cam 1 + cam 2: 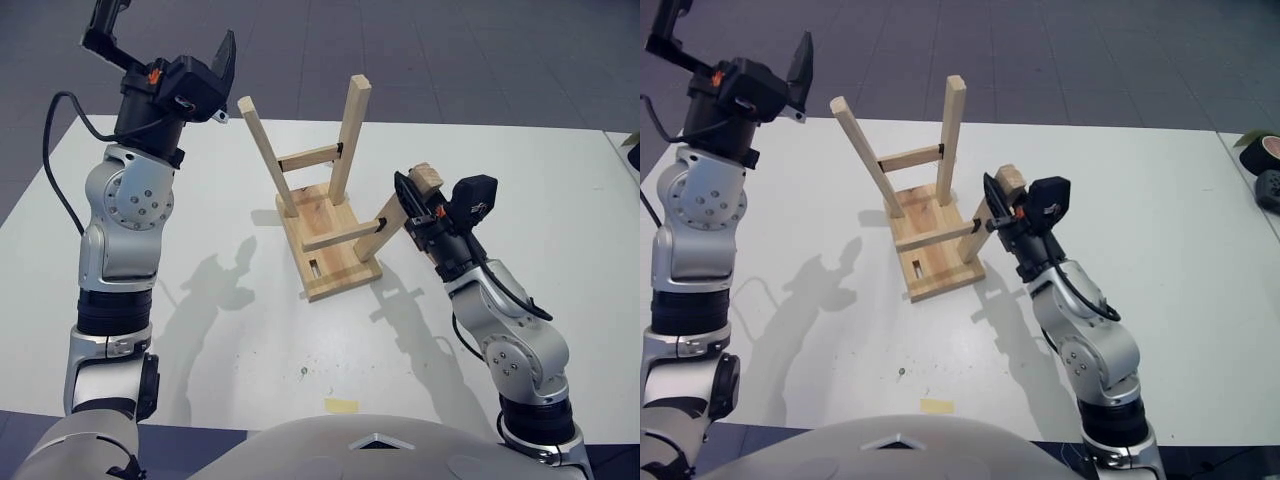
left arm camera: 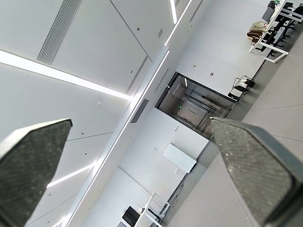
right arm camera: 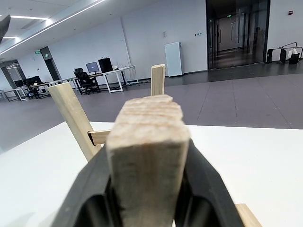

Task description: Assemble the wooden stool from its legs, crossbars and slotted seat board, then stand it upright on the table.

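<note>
Stool (image 1: 330,225) sits upside down approx mid-table (image 1: 520,200), a bit nearer the far edge. Its seat board (image 1: 345,268) lies flat on the top, skewed vs the table edges, w/ a slot (image 1: 315,268) showing near its near-left end.

I count three legs sticking up. On the far side of the board, one leg (image 1: 266,150) leans toward the left edge and the other far leg (image 1: 350,135) stands close to upright. A short crossbar (image 1: 310,156) joins the two about halfway up.

Third leg (image 1: 395,215) rises from the board's near-right corner and tilts toward the right edge. A second crossbar (image 1: 340,236) runs from it back across over the board; can't tell what its other end sits in.

Right gripper (image 1: 410,200) is closed on that third leg just below its top end. In the right wrist view the two black fingers (image 3: 208,189) are pressed against opposite faces of the wood, w/ the leg end poking out past them.

Left gripper (image 1: 168,45) is held high over the far-left corner, pointing up and away from the table, fingers spread wide, nothing btwn them.

Small yellow tape scrap (image 1: 340,405) lies by the near edge.
</note>
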